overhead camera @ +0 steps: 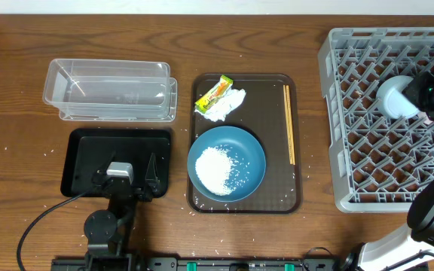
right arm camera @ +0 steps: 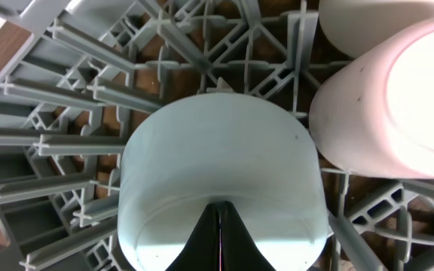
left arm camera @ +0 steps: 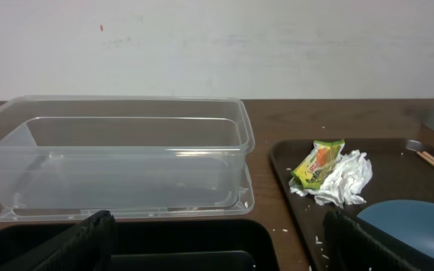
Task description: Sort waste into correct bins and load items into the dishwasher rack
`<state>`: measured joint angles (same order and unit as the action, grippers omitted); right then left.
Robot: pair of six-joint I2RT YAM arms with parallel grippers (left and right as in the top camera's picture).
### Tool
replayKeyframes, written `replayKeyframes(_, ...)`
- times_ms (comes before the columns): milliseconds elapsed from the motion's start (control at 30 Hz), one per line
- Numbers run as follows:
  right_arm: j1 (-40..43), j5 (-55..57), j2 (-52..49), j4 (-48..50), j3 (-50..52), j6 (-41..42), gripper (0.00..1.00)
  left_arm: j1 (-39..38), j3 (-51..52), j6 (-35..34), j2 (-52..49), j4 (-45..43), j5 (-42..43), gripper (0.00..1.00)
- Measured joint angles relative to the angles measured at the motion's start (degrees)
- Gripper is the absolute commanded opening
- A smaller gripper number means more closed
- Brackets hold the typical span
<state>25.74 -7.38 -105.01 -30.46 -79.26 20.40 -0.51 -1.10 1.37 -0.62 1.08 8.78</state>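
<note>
While the right gripper (right arm camera: 221, 237) hangs over the dishwasher rack (overhead camera: 353, 113) at three o'clock on the table, the step in hand appears to be loading crockery. Its jaws are pressed fully together at the near rim of a pale cup (right arm camera: 224, 165) lying among the rack's ribs. Whether they pinch the cup's wall or only rest against it cannot be told. A pink-lined cup (right arm camera: 398, 98) sits just beside the pale one, at its four o'clock.

The left gripper (left arm camera: 218, 223) hovers over the black tray (overhead camera: 81, 162) at eight o'clock, jaws spread as wide as they go and holding nothing. The clear tub (overhead camera: 111, 90) stands just beyond it at ten o'clock.

At the centre, the brown serving tray (overhead camera: 277, 90) carries everything not yet sorted. The blue plate (overhead camera: 251, 150) sits at its six o'clock with the rice (overhead camera: 218, 169) heaped on it. The snack wrapper (overhead camera: 214, 92) and tissue (overhead camera: 228, 105) touch each other at twelve, and the chopsticks (overhead camera: 289, 124) lie along the three o'clock edge.

Loading seems well begun, sorting not. The next move likely calls for the right arm to leave the cup settled and come clear of the ribs. The left, already open, is well placed to reach across for the wrapper or tissue. The plate will want its rice tipped out before it goes in the rack.
</note>
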Motion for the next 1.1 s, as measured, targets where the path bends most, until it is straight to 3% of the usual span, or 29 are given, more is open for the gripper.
replayKeyframes(767,-1.6,3.0,0.0,7.8,0.0,0.1,0.01,0.0,0.0,0.0,0.0,0.0,0.0,0.91)
replayKeyframes(1100,-2.0,2.3,0.2,6.7,-0.1,0.2,0.01,0.0,0.0,0.0,0.0,0.0,0.0,0.91)
